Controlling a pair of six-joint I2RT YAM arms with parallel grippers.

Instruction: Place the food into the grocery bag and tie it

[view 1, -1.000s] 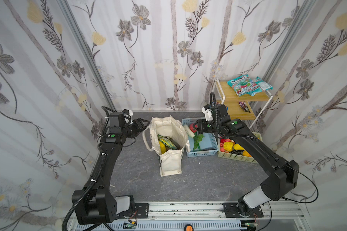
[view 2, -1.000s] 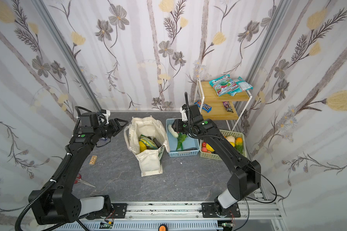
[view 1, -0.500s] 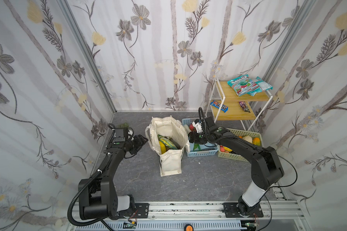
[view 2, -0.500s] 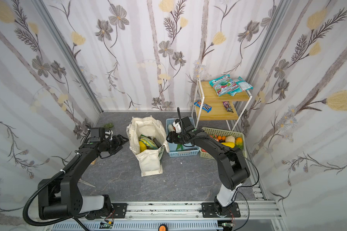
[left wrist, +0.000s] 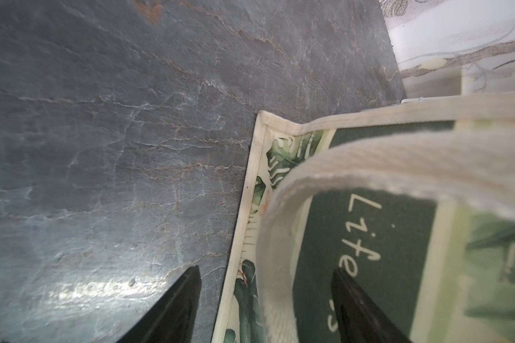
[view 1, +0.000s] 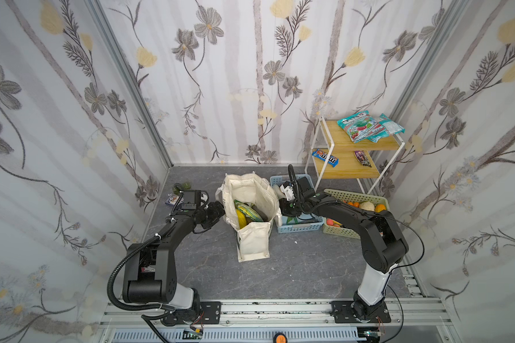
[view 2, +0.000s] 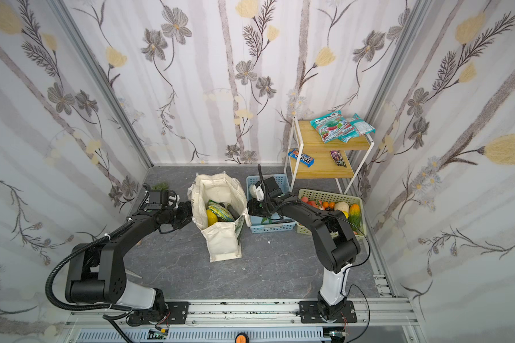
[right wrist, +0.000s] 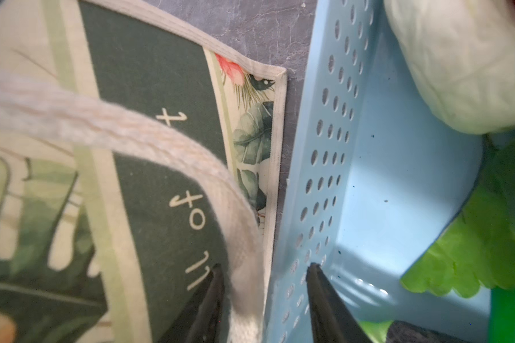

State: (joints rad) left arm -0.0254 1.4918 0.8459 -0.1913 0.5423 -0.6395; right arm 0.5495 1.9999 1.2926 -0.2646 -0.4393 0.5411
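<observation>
Standing open at the centre of both top views, the grocery bag [view 1: 244, 190] is holding the food [view 1: 246, 214] on the grey surface [view 1: 295, 267]. The left gripper [view 1: 217, 212] is flanking its left wall, jaws spread around a cream handle [left wrist: 369, 154]. The right gripper [view 1: 283, 208], at its right wall, is straddling the other handle [right wrist: 161, 139] beside the blue basket [right wrist: 324, 148], jaws apart.

A two-tier wooden shelf [view 1: 344, 144] on a white wire frame stands at the upper right of both top views. A blue candy bar [view 1: 325, 157] and a dark purple one [view 1: 362, 158] lie apart on its lower tier. Below it, near the centre right, a light blue perforated basket [view 1: 299, 227] sits just beside a pale yellow one [view 1: 351, 194] on the grey stone floor [view 1: 295, 267]. Floral wallpaper [view 1: 235, 89] covers the walls, and a metal rail [view 1: 265, 311] runs along the bottom edge.
</observation>
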